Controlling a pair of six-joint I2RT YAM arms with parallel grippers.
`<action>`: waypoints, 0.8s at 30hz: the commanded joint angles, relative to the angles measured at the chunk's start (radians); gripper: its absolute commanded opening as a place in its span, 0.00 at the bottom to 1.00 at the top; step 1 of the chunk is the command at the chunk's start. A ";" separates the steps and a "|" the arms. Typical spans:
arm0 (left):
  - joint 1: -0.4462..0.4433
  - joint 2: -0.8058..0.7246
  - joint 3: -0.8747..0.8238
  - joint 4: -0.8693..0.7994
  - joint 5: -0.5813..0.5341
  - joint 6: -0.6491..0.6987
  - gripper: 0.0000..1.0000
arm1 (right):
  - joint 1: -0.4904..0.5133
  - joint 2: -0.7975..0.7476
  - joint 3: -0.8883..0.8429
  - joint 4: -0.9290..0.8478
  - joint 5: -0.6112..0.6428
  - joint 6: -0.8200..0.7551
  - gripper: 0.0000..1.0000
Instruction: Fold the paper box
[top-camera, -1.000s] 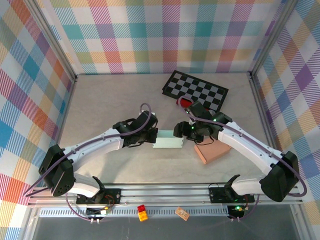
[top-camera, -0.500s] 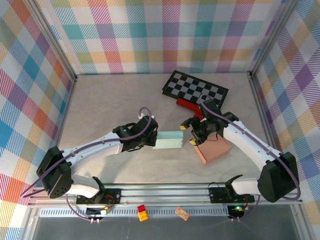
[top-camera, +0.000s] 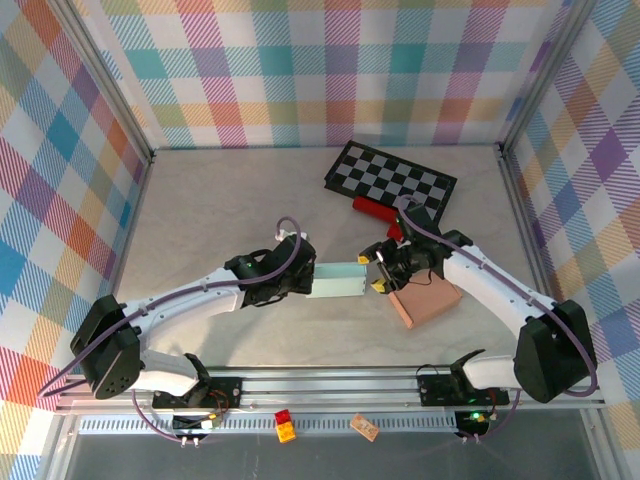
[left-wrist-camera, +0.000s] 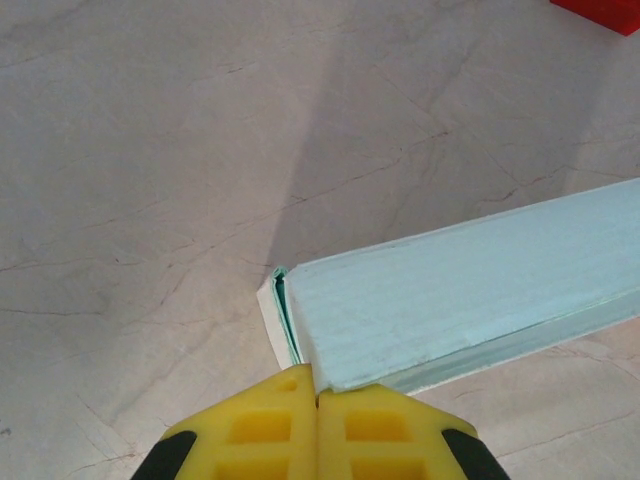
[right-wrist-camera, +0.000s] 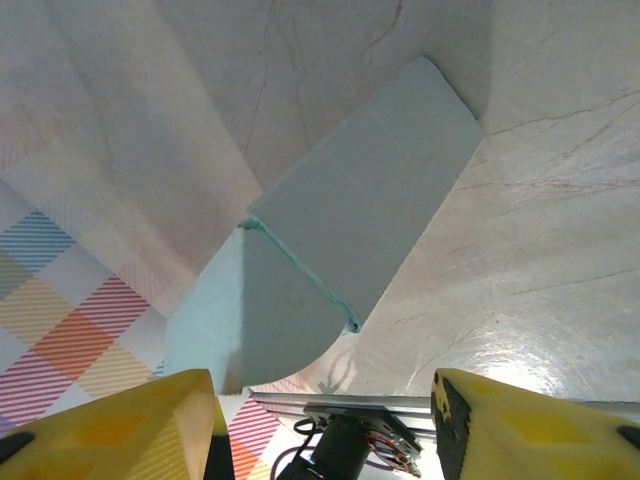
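The mint-green paper box (top-camera: 338, 281) lies flat on the table between the two arms. My left gripper (top-camera: 304, 281) is at its left end. In the left wrist view the yellow fingertips (left-wrist-camera: 290, 400) meet, shut on the box's (left-wrist-camera: 470, 290) near corner, where a white inner flap peeks out. My right gripper (top-camera: 380, 272) stands at the box's right end, jaws open. In the right wrist view a rounded end flap of the box (right-wrist-camera: 350, 225) stands up ahead of the open gripper (right-wrist-camera: 320, 425), and neither yellow finger (right-wrist-camera: 110, 430) touches it.
A tan block (top-camera: 427, 303) lies just right of the right gripper. A red object (top-camera: 378, 208) and a black-and-white checkerboard (top-camera: 392, 180) sit behind the box. Plaid walls enclose the table, with a metal rail (top-camera: 330, 385) along the near edge.
The right gripper has pulled back to the right off the box end and narrowed its jaws a little. The left gripper stays shut on the box, shifted slightly right.
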 joint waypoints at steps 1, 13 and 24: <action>-0.020 -0.020 -0.028 0.000 -0.005 -0.023 0.05 | -0.005 0.011 -0.019 -0.001 -0.020 -0.002 0.57; -0.037 -0.034 -0.032 -0.026 0.030 -0.057 0.27 | -0.006 0.005 -0.066 -0.008 -0.009 -0.028 0.54; -0.034 -0.166 0.007 -0.130 0.103 -0.158 0.43 | -0.005 0.022 -0.068 -0.018 -0.011 -0.054 0.52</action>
